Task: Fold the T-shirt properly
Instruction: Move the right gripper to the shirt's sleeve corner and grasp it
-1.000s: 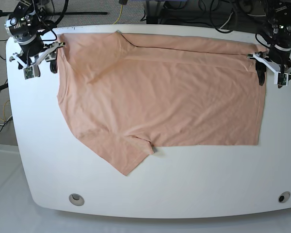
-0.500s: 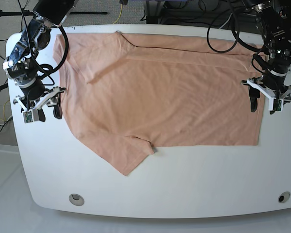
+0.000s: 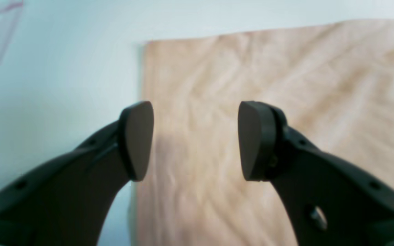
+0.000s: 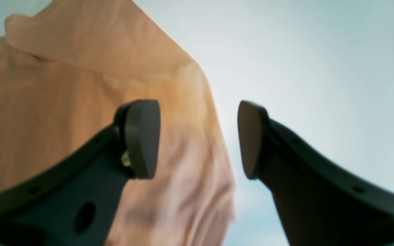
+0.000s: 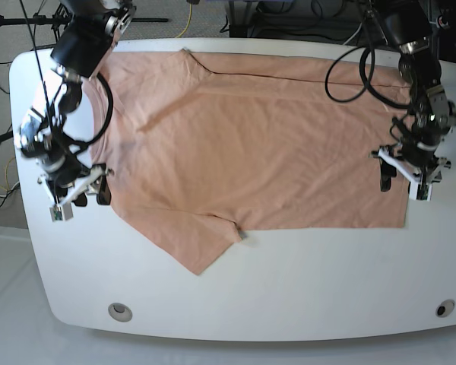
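**Both grippers lowered along the shirt's side edges**

Since the earlier base frames, we see both arms carried from the far corners of the table toward its near side, each following one side edge of the garment; the cloth itself lies unchanged.

Base view: we find the T-shirt (image 5: 251, 144) spread flat on the white table (image 5: 289, 289), one sleeve pointing toward the near edge. The right gripper (image 5: 77, 196) stands at the view's left, just beside the shirt's edge above that sleeve. The left gripper (image 5: 405, 178) stands at the view's right, over the hem corner region. Both stand parted with nothing between the fingers.

Left wrist view: we see the left gripper (image 3: 195, 140) with jaws wide and empty, straddling the straight edge of the T-shirt (image 3: 268, 85), one finger over bare table (image 3: 63, 68).

Right wrist view: we see the right gripper (image 4: 198, 139) likewise wide and empty, one finger over the T-shirt (image 4: 80, 85), the other over table (image 4: 303, 68).
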`<state>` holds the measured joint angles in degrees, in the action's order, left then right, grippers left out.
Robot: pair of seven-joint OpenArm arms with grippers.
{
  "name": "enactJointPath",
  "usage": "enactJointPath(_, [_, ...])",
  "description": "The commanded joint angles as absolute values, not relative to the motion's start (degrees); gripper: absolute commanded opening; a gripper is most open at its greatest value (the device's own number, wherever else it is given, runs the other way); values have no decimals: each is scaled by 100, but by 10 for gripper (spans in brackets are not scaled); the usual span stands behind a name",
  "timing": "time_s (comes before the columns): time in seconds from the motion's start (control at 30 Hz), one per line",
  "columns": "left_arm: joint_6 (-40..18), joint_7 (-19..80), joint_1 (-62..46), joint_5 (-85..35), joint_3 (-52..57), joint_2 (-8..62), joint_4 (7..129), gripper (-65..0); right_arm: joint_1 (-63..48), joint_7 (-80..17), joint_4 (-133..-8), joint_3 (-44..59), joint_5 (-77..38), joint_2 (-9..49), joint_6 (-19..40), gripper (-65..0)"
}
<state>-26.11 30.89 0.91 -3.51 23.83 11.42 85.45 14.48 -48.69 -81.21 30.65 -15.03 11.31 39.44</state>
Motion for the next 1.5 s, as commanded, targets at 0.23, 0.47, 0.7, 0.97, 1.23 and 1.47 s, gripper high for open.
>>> enactJointPath(0.23, [-2556, 2736, 508, -389, 2347, 1298, 8072, -273, 2455, -4403, -6790, 2497, -1668, 1574, 4000, -302])
enactJointPath(0.47, [-2525, 2607, 543, -313, 2298, 1309, 7886, -263, 3045, -3910, -5701, 2085, -1525, 1778, 3995, -301])
enactJointPath(0.7, [-2552, 2471, 517, -240, 2264, 1372, 7680, -263, 3802, -2813, -4010, 1487, -1116, 2124, 3736, -296])
enactJointPath(0.97, [-2560, 2533, 579, -318, 2399, 1426, 7364, -266, 4032, -2471, -3220, 1238, -1086, 2089, 3701, -300])
enactJointPath(1.23, [-2550, 2537, 539, -353, 2463, 1435, 7381, -268, 3927, -2267, -3255, 1167, -1142, 1988, 3718, -296])
enactJointPath(1.47, [-2553, 2527, 514, -409, 2450, 1413, 7421, -267, 3881, -2061, -3166, 1152, -1123, 1921, 3726, -296])
